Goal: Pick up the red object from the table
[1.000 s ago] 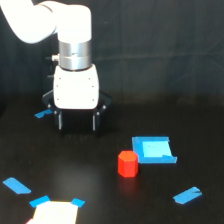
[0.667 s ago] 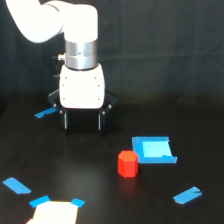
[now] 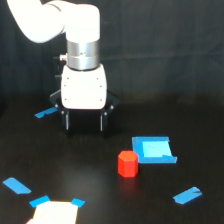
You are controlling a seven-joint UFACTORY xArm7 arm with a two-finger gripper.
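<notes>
We see the open, empty pincer (image 3: pixel 84 121) above the tabletop (image 3: pixel 75 165), far-left of the red object (image 3: pixel 128 164), which sits beside a blue tray (image 3: pixel 154 150).

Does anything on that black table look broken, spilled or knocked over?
Nothing stands out. The red object sits upright beside the blue tray, which lies flat. Blue tape strips are scattered on the table at odd angles. The hand hangs open, apart from the object.

Pale paper patch (image 3: pixel 54 214) cut by bottom edge; arm (image 3: pixel 45 20) cropped at top.
</notes>
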